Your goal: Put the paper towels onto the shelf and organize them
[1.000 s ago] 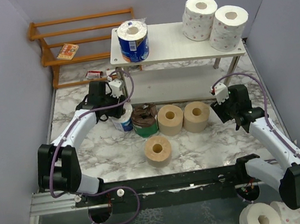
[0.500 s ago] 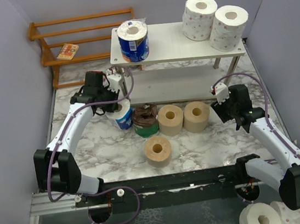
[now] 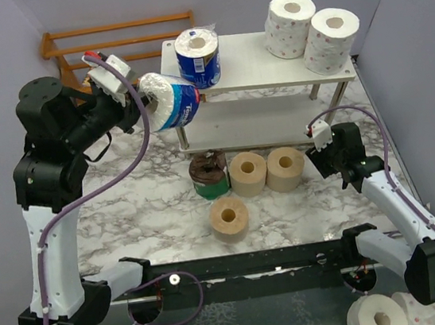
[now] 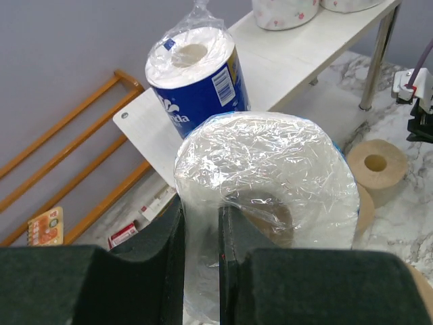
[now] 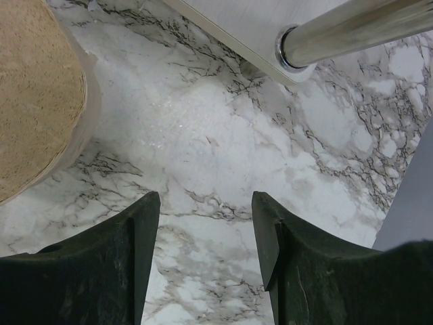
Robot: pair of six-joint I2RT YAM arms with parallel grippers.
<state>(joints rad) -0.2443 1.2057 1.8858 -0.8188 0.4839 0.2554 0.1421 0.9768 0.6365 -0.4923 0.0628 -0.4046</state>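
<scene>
At the left end of the pale whitewashed-wood two-tier shelf [image 3: 260,62], the left gripper [image 4: 201,244] holds a blue-wrapped paper-towel roll [image 3: 171,101] in the air. Its fingers [image 4: 168,237] are pinched narrow on the roll's plastic-covered end. The roll lies on its side, level with the top tier and just beside a second blue-wrapped roll [image 3: 198,56] standing on that tier (so two blue ones in all).

At the right end of the shelf's top tier stand two white rolls with faint pink dots [image 3: 289,25] [image 3: 332,39], touching each other. On the marble table [image 3: 136,213] in front of the shelf are three tan rolls: two side by side [image 3: 247,173] [image 3: 285,168] and one nearer the arms [image 3: 230,218]. One dark brown roll with a green band [image 3: 209,175] sits just left of the pair. An orange slatted wooden rack [image 3: 117,39] stands left of the shelf, behind it.

The right gripper [image 5: 203,250] hangs low over the marble by the shelf's right front leg. Its jaws are partly spread with nothing between them.

A second ago the held roll stood on the marble beside the dark brown one, with the left arm stooped low over it. Now arm and roll are up at shelf height. The right arm has not moved.
</scene>
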